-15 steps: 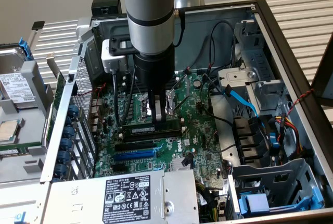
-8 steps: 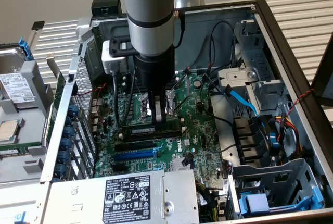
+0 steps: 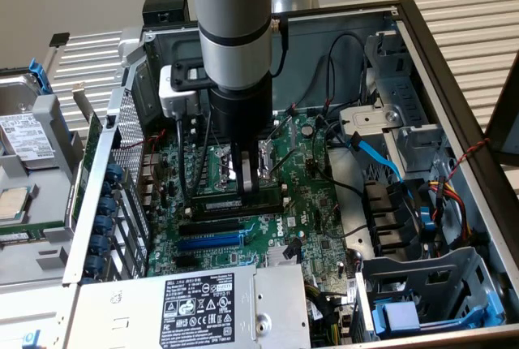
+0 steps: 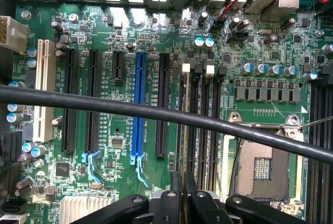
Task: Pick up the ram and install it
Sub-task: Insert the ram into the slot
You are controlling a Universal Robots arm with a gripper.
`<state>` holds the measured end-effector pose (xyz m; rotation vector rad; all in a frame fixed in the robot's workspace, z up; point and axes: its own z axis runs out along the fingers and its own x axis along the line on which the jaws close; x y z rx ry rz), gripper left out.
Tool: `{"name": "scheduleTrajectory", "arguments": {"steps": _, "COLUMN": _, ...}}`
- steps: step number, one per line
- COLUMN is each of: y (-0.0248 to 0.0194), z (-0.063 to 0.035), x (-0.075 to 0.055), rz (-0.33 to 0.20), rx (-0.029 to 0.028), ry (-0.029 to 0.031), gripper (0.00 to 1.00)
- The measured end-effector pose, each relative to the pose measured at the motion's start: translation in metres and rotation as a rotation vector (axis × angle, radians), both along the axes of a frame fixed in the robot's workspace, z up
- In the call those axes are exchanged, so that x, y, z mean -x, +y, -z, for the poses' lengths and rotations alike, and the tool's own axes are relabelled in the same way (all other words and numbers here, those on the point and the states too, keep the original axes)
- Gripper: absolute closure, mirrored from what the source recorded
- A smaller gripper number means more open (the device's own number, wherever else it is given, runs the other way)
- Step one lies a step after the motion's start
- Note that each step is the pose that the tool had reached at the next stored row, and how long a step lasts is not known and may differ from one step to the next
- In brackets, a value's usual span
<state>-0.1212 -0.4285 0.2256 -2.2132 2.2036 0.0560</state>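
Looking down into the open computer case [image 3: 454, 81], I have the gripper [image 3: 247, 180] lowered over the middle of the green motherboard [image 3: 304, 203], its jaws drawn narrow. In the wrist view the fingers [image 4: 174, 193] pinch the ram [image 4: 181, 130], which stands on its thin edge among the black memory slots [image 4: 203, 125] with white end clips, just beside the bare processor socket [image 4: 265, 166]. I cannot tell whether the stick is fully seated or only resting on its slot. In the exterior view the long dark strip lies under the fingertips, beside the black expansion slots [image 3: 209, 226] and the blue slot [image 3: 209, 243]. A thick black cable [image 4: 104, 101] crosses the wrist view. The power supply [image 3: 195, 308] sits along the case's near edge
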Motion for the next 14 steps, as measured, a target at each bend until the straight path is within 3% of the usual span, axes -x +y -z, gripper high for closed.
{"name": "scheduleTrajectory", "arguments": {"steps": 6, "y": 0.0000, "z": 0.0002, "x": 0.0000, "rz": 0.000, "rx": -0.0001, "ry": -0.0001, "gripper": 0.87}}
{"name": "scheduleTrajectory", "arguments": {"steps": 8, "y": 0.0000, "z": 0.0002, "x": 0.0000, "rz": 0.000, "rx": -0.0001, "ry": -0.0001, "gripper": 0.85}}
{"name": "scheduleTrajectory", "arguments": {"steps": 9, "y": 0.0000, "z": 0.0003, "x": 0.0000, "rz": 0.000, "rx": -0.0002, "ry": 0.0000, "gripper": 0.78}}
{"name": "scheduleTrajectory", "arguments": {"steps": 14, "y": 0.0000, "z": 0.0002, "x": 0.0000, "rz": 0.000, "rx": -0.0001, "ry": 0.0000, "gripper": 0.78}}
